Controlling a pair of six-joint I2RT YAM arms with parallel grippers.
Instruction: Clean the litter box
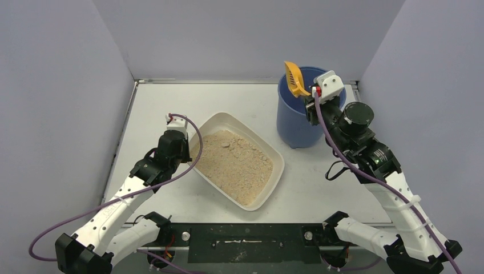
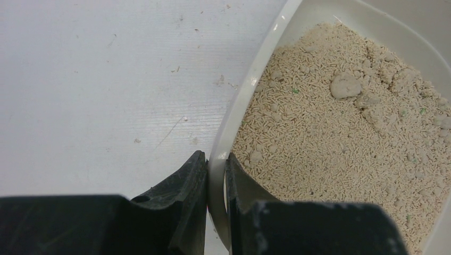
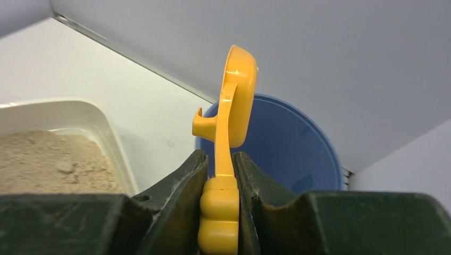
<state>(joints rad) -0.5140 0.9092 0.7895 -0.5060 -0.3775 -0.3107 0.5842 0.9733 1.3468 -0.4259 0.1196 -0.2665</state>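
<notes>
The left hand pinches the litter box rim; the right hand grips the orange scoop over the blue bucket.

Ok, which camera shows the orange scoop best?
Top external: the scoop shows its slotted face, raised at the blue bucket rim. Right wrist sees it only edge-on, handle clamped in the right end effector. Left wrist misses it.

Off-white litter box with beige litter, blue bucket, orange-yellow scoop.
</notes>
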